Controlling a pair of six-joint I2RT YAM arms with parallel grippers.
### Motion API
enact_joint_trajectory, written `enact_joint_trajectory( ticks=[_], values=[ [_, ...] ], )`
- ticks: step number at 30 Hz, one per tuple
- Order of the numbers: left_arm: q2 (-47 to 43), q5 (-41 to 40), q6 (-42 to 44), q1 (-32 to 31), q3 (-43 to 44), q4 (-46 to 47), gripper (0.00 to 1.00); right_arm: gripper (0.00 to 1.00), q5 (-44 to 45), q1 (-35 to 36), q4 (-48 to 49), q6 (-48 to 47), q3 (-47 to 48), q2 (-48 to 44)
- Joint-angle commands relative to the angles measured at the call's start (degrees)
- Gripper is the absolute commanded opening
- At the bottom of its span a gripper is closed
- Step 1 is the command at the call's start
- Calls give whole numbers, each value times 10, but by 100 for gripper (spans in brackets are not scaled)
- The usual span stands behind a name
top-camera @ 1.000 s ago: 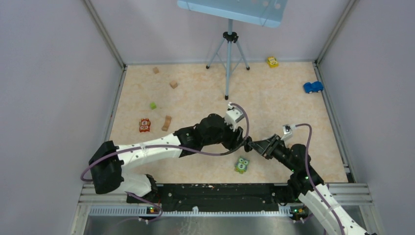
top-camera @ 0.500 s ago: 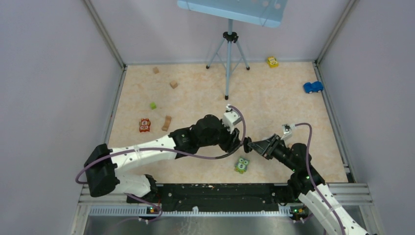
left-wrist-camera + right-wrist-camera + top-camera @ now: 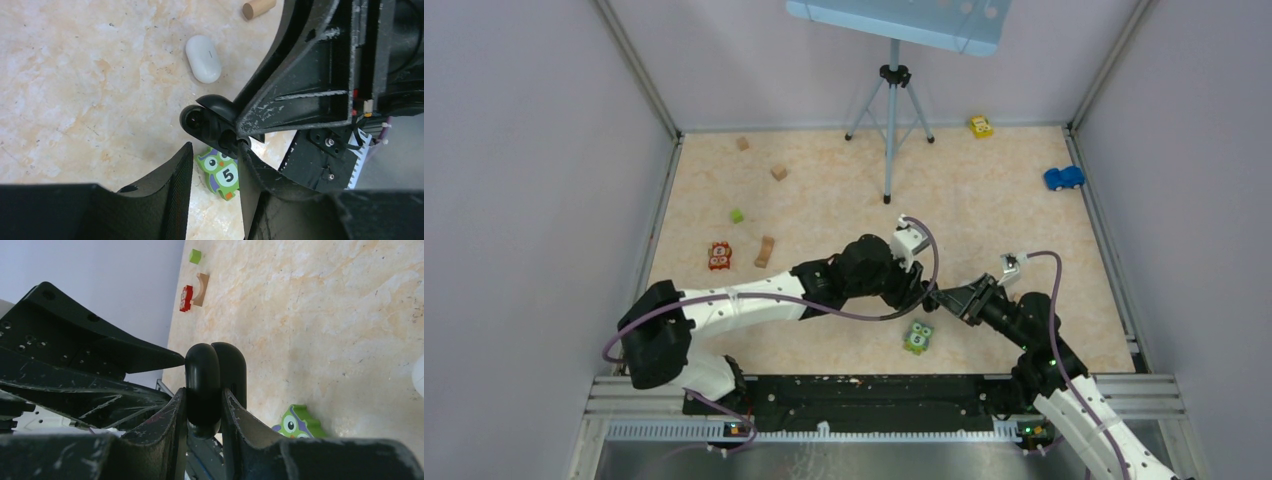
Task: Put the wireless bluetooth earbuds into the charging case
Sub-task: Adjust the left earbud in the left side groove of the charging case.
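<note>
- Right wrist: right gripper (image 3: 204,407) clamped narrowly on black pebble-shaped plastic charging case (image 3: 215,370).
- Left wrist: left gripper (image 3: 215,155) partly open, empty, tips just beside that case.

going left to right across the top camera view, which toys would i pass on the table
red owl block → green cube → tan arch block → green owl block → yellow car → blue car

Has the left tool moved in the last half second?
Yes. The left tool shifted slightly right in the top view, judged against the owl block, which stayed put.
</note>
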Motion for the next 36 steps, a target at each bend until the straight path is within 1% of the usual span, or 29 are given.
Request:
enact_joint_trajectory(
  ticks=[1,9,16,20,23,25,36],
  values=[
    [15,-27,-8,2,31,33,43,5,-3,-2,29,7,28,-2],
    [21,-35,-3,3,34,35,43,5,-3,-2,35,10,23,0],
    [39,-11,-2,7,45,42,42,5,-3,-2,34,10,24,-2],
    [45,-12,-1,7,53,37,39,5,-3,-2,31,10,26,-2],
    [50,-19,-1,9,59,29,33,5,-3,-2,30,9,26,-3],
    [53,-17,-1,9,60,26,31,5,-2,-2,29,9,25,-4],
    [58,-26,-5,13,72,-1,29,5,2,-2,26,10,23,-7]
  ],
)
